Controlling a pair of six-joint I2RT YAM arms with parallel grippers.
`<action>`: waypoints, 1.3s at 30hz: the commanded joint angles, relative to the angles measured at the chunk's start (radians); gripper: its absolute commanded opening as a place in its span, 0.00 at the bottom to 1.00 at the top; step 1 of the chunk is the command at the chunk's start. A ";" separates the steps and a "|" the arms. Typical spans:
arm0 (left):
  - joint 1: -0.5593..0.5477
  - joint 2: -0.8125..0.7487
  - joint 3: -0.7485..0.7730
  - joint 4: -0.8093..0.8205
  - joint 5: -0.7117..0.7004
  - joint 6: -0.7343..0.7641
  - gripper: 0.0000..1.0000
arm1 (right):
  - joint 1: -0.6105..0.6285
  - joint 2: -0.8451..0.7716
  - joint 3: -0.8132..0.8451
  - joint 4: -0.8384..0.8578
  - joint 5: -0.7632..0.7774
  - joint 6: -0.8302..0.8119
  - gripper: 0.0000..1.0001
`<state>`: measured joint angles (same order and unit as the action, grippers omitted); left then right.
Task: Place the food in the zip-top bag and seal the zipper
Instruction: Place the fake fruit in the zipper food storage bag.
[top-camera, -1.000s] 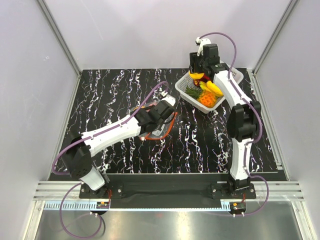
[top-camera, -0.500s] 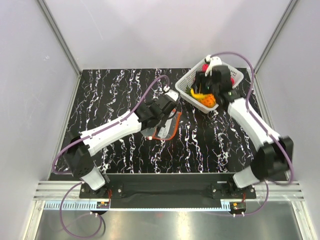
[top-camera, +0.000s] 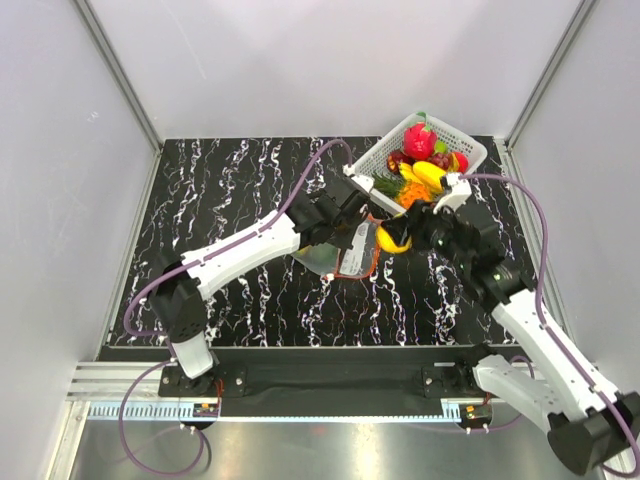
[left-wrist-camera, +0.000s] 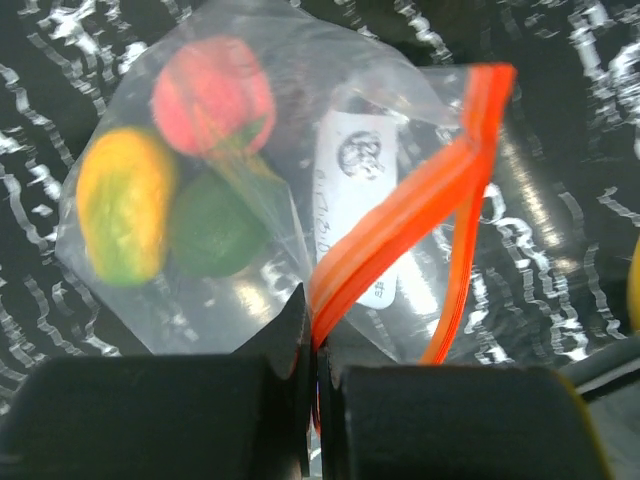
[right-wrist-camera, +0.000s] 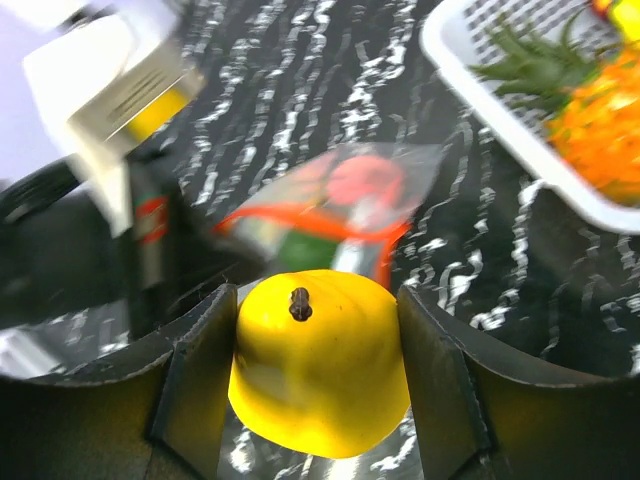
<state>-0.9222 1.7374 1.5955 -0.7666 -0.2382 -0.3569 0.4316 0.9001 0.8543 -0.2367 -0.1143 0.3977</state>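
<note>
My left gripper (left-wrist-camera: 316, 345) (top-camera: 345, 218) is shut on the red-orange zipper (left-wrist-camera: 405, 225) and holds the clear zip-top bag (left-wrist-camera: 230, 190) (top-camera: 345, 250) up with its mouth gaping. Inside lie a red (left-wrist-camera: 213, 92), a yellow-orange (left-wrist-camera: 125, 200) and a green (left-wrist-camera: 212, 228) toy food. My right gripper (right-wrist-camera: 318, 365) (top-camera: 400, 236) is shut on a yellow toy fruit (right-wrist-camera: 320, 360) (top-camera: 391, 240) and holds it just right of the bag's mouth. More food sits in the white basket (top-camera: 372, 160) behind.
The white basket (right-wrist-camera: 470, 80) with a pineapple (right-wrist-camera: 590, 120), banana and red fruits stands at the back right of the black marbled table (top-camera: 230, 180). Grey walls and metal rails close in the table's sides.
My right gripper has left the basket with the yellow fruit and swung up and toward the front to the bag. My left gripper has carried the bag right and slightly back.
</note>
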 joint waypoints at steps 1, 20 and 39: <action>-0.004 0.014 0.086 0.020 0.082 -0.033 0.00 | 0.013 -0.059 -0.041 0.039 -0.062 0.084 0.34; 0.008 0.034 0.175 0.053 0.208 -0.100 0.00 | 0.035 0.049 -0.169 0.298 -0.121 0.236 0.31; 0.062 -0.033 0.149 0.049 0.232 -0.080 0.00 | 0.067 0.109 -0.084 0.146 0.042 0.191 0.99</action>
<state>-0.8742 1.7660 1.7256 -0.7486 -0.0387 -0.4446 0.4843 1.0748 0.7055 -0.0589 -0.1120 0.6010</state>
